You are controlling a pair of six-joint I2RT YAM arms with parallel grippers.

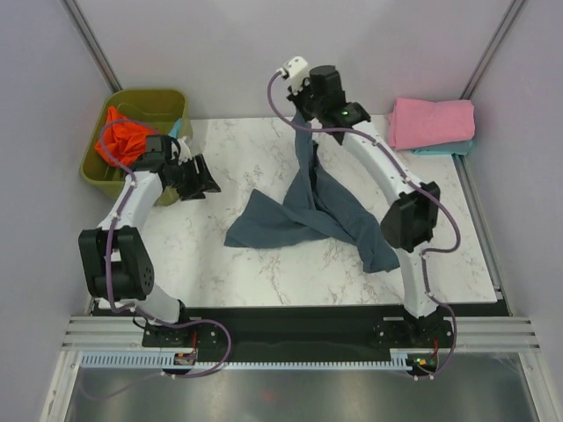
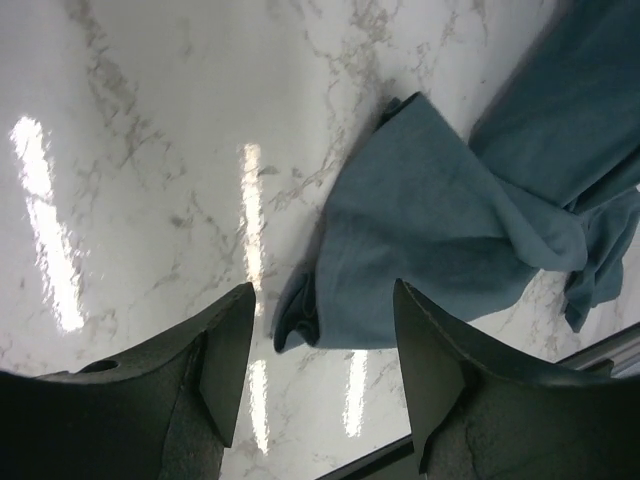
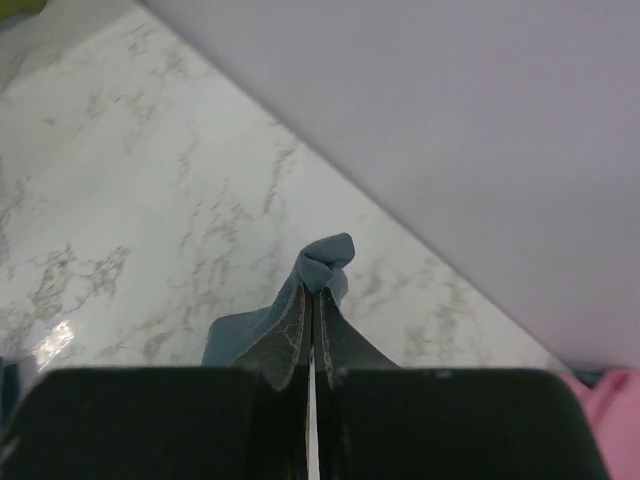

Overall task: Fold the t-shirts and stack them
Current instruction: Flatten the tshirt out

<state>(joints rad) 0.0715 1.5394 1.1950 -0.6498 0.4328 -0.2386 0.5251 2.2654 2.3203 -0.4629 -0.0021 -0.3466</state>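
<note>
The right hand [image 1: 300, 104] is raised over the far side of the bench [image 1: 264, 277], close to the back wall. Its two fingers are pressed tight together on a pinch of the dark slate t-shirt [image 1: 327, 213]. In the right wrist view a small bunched fold of that blue-grey cloth pokes out just past the closed fingertips [image 3: 300, 325]. From the pinch the shirt hangs down in a narrow strip, and the rest of it lies on the marble. It spreads in a rumpled heap near the middle of the bench, with one flap reaching left and another trailing toward the right arm.

The left hand [image 1: 199, 177] hovers over the left part of the bench, just beside the olive-green bin [image 1: 145, 97]. Its fingers stand well apart and hold nothing. Looking down from its wrist, the leftmost corner of the slate shirt lies flat on the bench below the gap between the fingers, and it is not touching them.

An orange-red t-shirt [image 1: 121, 136] is crumpled inside the bin at the far left corner. In the far right corner, well apart from the slate shirt, a folded pink t-shirt [image 1: 431, 121] sits on top of a folded teal t-shirt [image 1: 444, 149]. Only the near edge of the teal one shows under the pink.
</note>
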